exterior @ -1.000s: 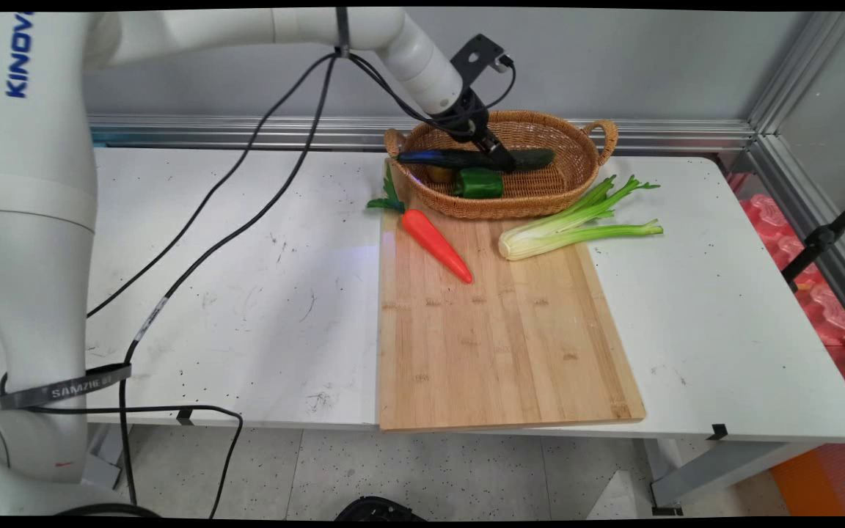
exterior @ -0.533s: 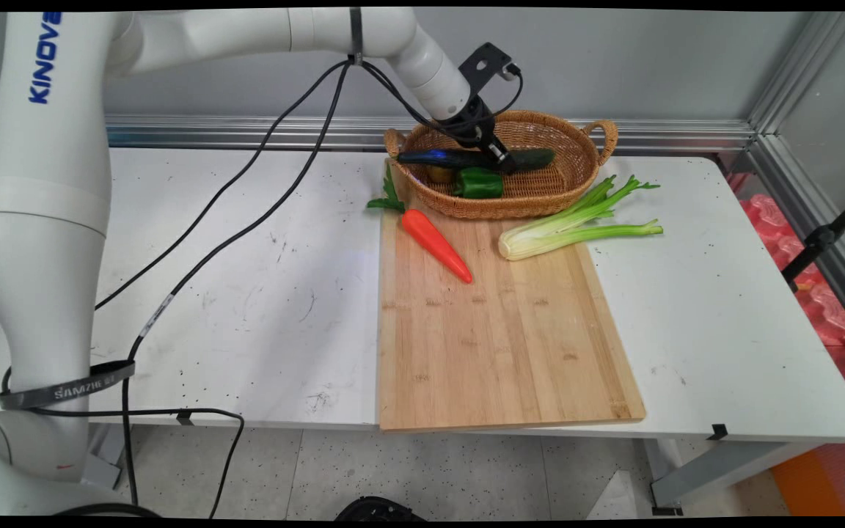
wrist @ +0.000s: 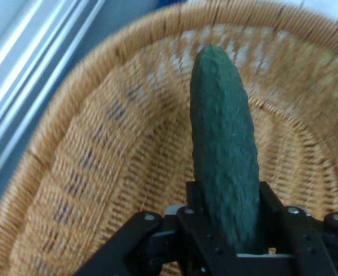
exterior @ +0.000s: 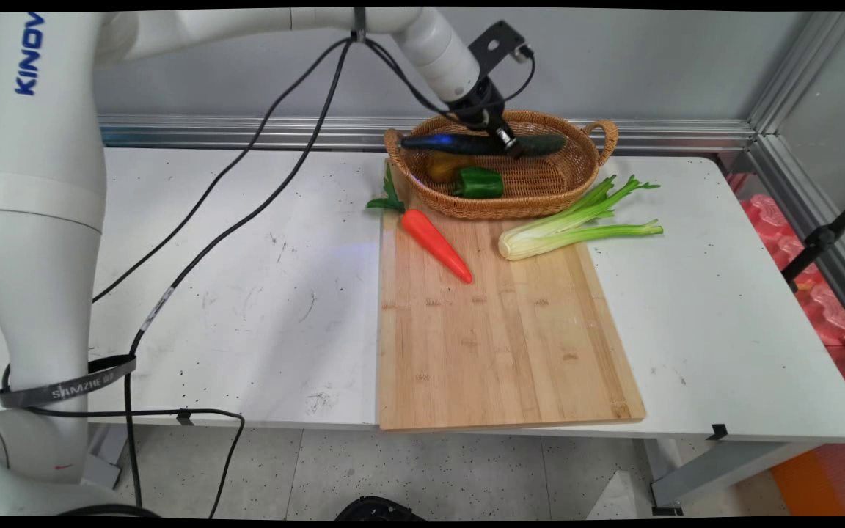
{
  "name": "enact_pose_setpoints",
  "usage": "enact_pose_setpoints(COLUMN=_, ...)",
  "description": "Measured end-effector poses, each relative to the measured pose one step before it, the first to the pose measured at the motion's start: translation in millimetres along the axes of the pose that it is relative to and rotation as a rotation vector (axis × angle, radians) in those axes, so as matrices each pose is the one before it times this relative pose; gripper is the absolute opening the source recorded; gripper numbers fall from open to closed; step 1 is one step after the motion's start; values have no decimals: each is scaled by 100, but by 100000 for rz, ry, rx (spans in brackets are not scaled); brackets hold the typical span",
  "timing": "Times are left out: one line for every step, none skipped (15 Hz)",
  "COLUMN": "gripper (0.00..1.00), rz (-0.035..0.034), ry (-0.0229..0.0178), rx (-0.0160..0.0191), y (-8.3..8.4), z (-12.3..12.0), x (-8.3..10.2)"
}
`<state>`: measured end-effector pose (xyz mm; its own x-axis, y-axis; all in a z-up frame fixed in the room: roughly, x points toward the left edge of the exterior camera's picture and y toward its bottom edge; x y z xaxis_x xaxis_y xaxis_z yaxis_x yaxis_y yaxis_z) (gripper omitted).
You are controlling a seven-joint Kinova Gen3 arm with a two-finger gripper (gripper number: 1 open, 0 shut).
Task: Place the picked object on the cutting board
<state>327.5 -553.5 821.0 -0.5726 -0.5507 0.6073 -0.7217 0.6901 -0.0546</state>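
A long dark green cucumber [exterior: 466, 144] hangs level over the wicker basket [exterior: 591, 158], and my gripper [exterior: 508, 143] is shut on it near its middle. In the hand view the cucumber [wrist: 223, 144] stands up between my two fingers [wrist: 269, 201], with the basket's woven wall [wrist: 88, 161] behind it. Under the cucumber, inside the basket, lie a green pepper [exterior: 479, 182] and a yellowish vegetable [exterior: 439, 168].
A wooden cutting board [exterior: 496, 330] lies in front of the basket, with an orange carrot [exterior: 436, 243] at its far left and a celery stalk [exterior: 576, 226] across its far right corner. Black cables [exterior: 232, 220] hang over the table's left half.
The gripper has lifted the cucumber up out of the basket's bottom and a little to the right. The yellowish vegetable beneath it shows more now.
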Motion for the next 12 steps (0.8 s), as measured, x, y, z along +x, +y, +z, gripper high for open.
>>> enact_pose_setpoints(gripper=0, rz=1274, ry=858, rx=83, y=348, z=-951, x=780)
enact_pose_setpoints(gripper=0, rz=1343, ry=987, rx=13, y=393, z=-1091, x=875)
enact_pose_setpoints(gripper=0, rz=964, ry=734, rx=-244, y=387, z=-883, x=682)
enact_pose_setpoints(gripper=0, rz=957, ry=893, rx=-453, y=538, z=-1146, x=777)
enact_pose_setpoints(gripper=0, rz=855, ry=759, rx=-575, y=578, z=-1068, x=727)
enact_pose_setpoints(gripper=0, rz=492, ry=486, rx=-588, y=501, z=-775, x=511)
enact_pose_setpoints(gripper=0, rz=46, ry=338, rx=-475, y=405, z=-638, x=353)
enact_pose_setpoints(gripper=0, rz=110, ry=401, rx=-810, y=694, z=-947, x=468)
enact_pose_setpoints(gripper=0, rz=-328, ry=207, rx=-567, y=491, z=-633, x=267)
enact_pose_setpoints(gripper=0, rz=-523, ry=157, rx=-908, y=783, z=-893, x=310)
enact_pose_setpoints(gripper=0, rz=-654, ry=125, rx=-767, y=672, z=-680, x=185)
enact_pose_setpoints(gripper=0, rz=-1463, ry=331, rx=-767, y=796, z=-867, x=133)
